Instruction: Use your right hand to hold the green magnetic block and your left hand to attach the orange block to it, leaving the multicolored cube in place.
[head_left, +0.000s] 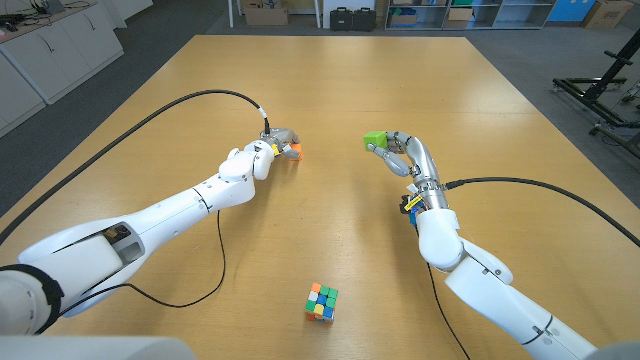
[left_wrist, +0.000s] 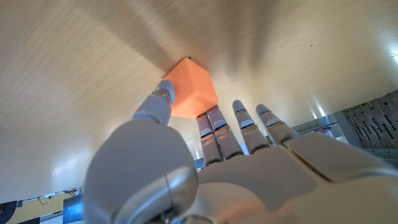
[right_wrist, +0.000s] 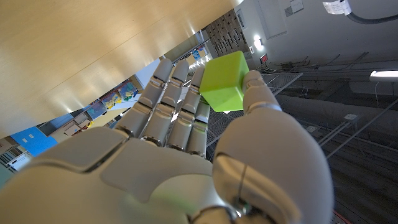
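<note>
The right hand is raised above the wooden table, right of centre in the head view, fingers pointing away from the robot; it grips the green block between its thumb and its fingers; in the right wrist view the same right hand shows from behind, with the thumb pressed on one face of the green block and the fingers closed against the opposite side, so the small lime-green cube is held clear of the tabletop.

The left hand is low at the table, left of centre, across a bare gap of wood from the right hand; the orange block shows at its fingertips, resting on the wood; in the left wrist view the left hand reaches to the orange block, its thumb touching one side and a finger touching the adjoining side, with the other fingers spread beside it; whether the block is firmly pinched or only touched cannot be told.

The multicolored cube sits on the table near the robot's edge, between the two forearms, well apart from both hands and both blocks; black cables trail from each wrist across the wood.
</note>
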